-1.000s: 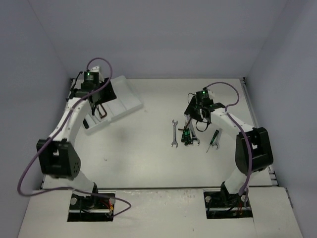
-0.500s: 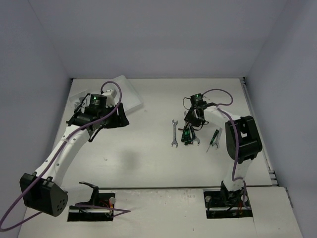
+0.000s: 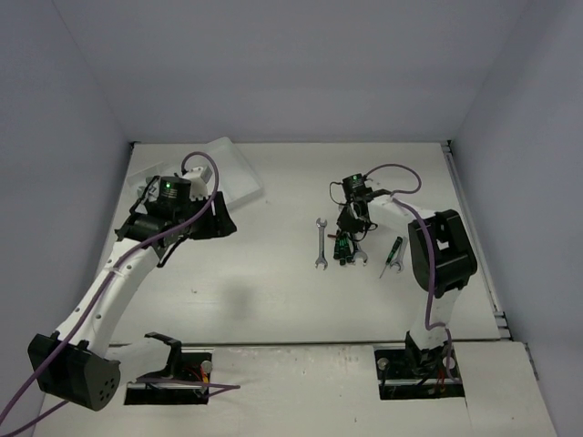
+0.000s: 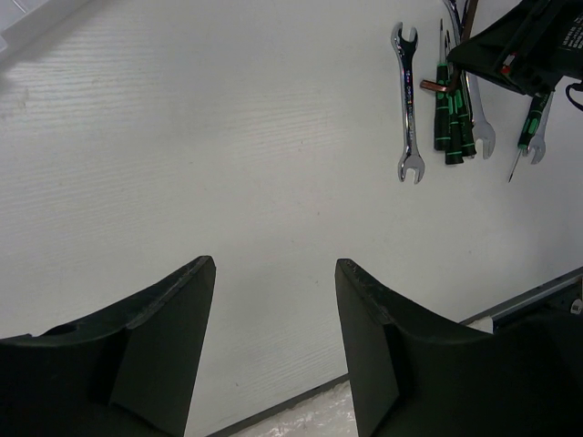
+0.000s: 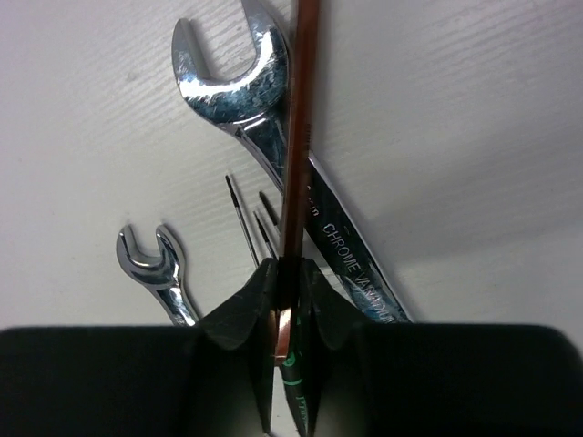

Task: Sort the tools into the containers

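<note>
Right gripper (image 5: 284,273) pinched shut on the thin hex key (image 5: 299,109) near one end; on lifting I risk it pivoting or snagging the wrench (image 5: 239,86) beneath

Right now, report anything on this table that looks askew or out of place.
The white tray sits skewed to the table's edges at the far left, partly behind the left arm. The tools are bunched, some overlapping, under the right gripper, which pinches a brown hex key crossing over a wrench. Nothing looks damaged.
</note>
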### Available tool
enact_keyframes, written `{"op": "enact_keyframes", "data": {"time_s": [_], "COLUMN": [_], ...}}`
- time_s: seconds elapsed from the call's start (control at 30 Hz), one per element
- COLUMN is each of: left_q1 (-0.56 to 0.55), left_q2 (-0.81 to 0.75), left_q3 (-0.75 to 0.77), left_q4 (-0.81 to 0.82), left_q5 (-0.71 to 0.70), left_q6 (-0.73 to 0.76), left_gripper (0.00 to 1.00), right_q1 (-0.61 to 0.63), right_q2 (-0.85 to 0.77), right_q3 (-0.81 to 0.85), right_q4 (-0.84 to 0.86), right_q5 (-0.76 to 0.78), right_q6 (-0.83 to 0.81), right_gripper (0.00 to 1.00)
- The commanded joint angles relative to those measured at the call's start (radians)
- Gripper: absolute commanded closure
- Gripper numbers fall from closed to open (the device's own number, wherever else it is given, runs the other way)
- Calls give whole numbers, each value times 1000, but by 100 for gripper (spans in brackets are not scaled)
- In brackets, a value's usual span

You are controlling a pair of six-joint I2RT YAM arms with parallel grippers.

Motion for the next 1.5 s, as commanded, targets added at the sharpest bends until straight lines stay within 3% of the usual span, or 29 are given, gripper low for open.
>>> {"op": "enact_keyframes", "data": {"time_s": [0.0,0.17,0.4,0.67,1.07,1.27,1.47], "left_q1": [-9,-17,-23,-54,-223,-291,-337], "left_q2": [-30,-34,-7,87,281,378,455], "left_q3": [5,20,62,178,304,350,406], "left_q4": [20,20,22,37,399,477,423], "left_q5": [27,44,93,185,129,68,-14], "left_q6": [-9,-4,46,37,-297,-356,-368], "left_gripper": [48,48,48,48,48,48,49], "right_q1": [5,12,46,128,240,282,319], "right_q2": [-41,-148,-322,-480,-580,-588,-595], "right_q3": [-2,10,46,-3,-94,-111,-120], "right_q4": [-12,-12,-12,-5,131,186,213], "right_q5": [56,97,73,-205,-310,-306,-291], "right_q6": [-14,-87,-328,-550,-503,-468,-443], "right_gripper": [100,100,100,100,100,100,100]}}
